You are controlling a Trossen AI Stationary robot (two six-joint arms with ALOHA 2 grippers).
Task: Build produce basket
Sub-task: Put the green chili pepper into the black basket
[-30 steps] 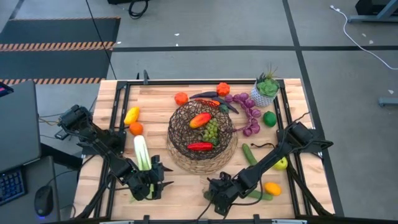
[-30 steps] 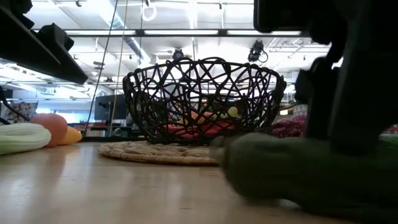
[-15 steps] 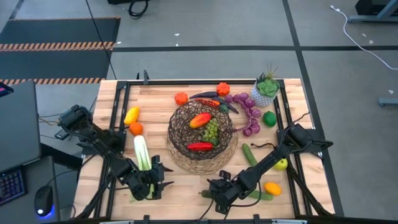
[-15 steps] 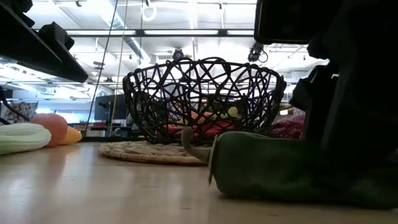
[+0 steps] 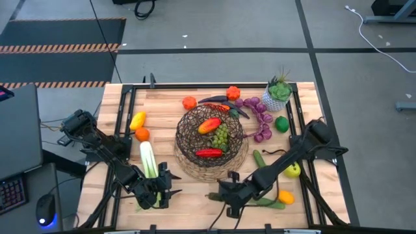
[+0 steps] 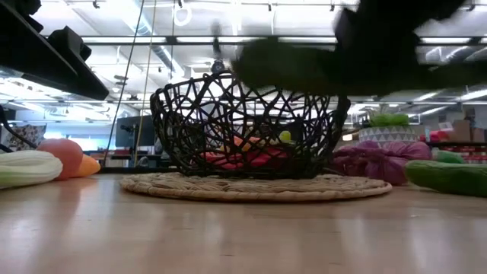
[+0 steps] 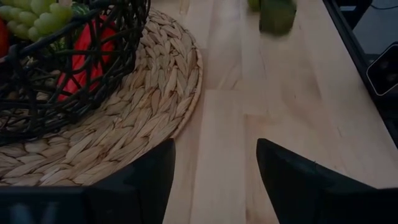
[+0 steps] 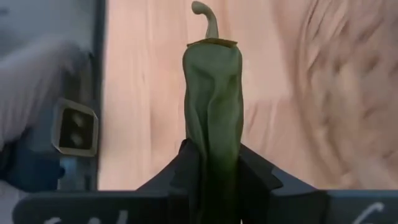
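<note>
Fingers of the right gripper (image 8: 212,163) clamp a green pepper (image 8: 212,93), lifted off the table (image 5: 195,195) at about five o'clock from the basket (image 5: 210,144). Left gripper (image 7: 211,163), fingers apart, waits at the basket's seven o'clock beside the leek (image 5: 148,159).
</note>
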